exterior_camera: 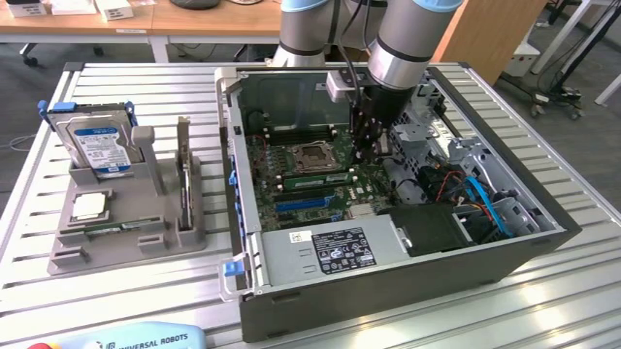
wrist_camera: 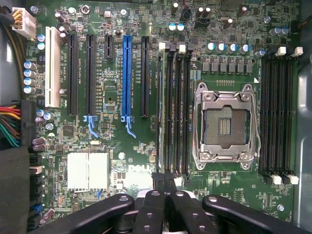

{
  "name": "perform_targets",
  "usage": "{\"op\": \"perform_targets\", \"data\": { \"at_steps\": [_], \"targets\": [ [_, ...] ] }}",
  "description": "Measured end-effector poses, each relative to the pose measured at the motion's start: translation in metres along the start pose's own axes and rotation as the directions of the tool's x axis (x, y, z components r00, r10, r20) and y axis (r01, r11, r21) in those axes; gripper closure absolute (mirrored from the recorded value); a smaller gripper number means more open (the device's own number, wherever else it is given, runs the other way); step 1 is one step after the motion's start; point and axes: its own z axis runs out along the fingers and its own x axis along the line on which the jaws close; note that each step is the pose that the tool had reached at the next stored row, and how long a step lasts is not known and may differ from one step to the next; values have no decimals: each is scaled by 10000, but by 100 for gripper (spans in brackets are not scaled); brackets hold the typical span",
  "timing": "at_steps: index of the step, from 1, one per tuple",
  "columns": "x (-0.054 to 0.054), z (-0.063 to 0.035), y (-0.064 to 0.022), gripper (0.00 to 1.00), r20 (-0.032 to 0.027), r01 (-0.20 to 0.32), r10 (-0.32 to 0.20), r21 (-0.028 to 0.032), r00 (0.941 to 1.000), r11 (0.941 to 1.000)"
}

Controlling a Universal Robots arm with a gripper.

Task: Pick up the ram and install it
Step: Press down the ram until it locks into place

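- here the claw is pinched fully shut low inside the open computer case, just over the motherboard, beside the empty processor socket.
- the ram lies along the slots there; whether it's gripped, i can't tell.

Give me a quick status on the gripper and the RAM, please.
Gripper shut, down inside the computer case above the motherboard. RAM stick seated beside the empty CPU socket, directly under the gripper. Nothing in the way.
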Motion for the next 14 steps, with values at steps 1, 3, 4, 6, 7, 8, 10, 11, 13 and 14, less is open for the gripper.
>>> {"op": "perform_targets", "data": {
  "at_steps": [1, 3, 4, 6, 7, 8, 10, 11, 13, 14],
  "targets": [
    [0, 0, 0, 90, 0, 0, 0, 0, 10000, 10000],
    [0, 0, 0, 90, 0, 0, 0, 0, 10000, 10000],
    [0, 0, 0, 90, 0, 0, 0, 0, 10000, 10000],
    [1, 13, -1, 90, 0, 0, 0, 0, 10000, 10000],
    [1, 13, -1, 90, 0, 0, 0, 0, 10000, 10000],
    [1, 13, -1, 90, 0, 0, 0, 0, 10000, 10000],
    [1, 15, -1, 90, 0, 0, 0, 0, 10000, 10000],
    [1, 18, -1, 90, 1, 0, 0, 0, 10000, 10000],
    [1, 21, -1, 90, 0, 0, 0, 0, 10000, 10000],
    [1, 21, -1, 90, -1, 0, 0, -1, 10000, 10000]
  ]
}}
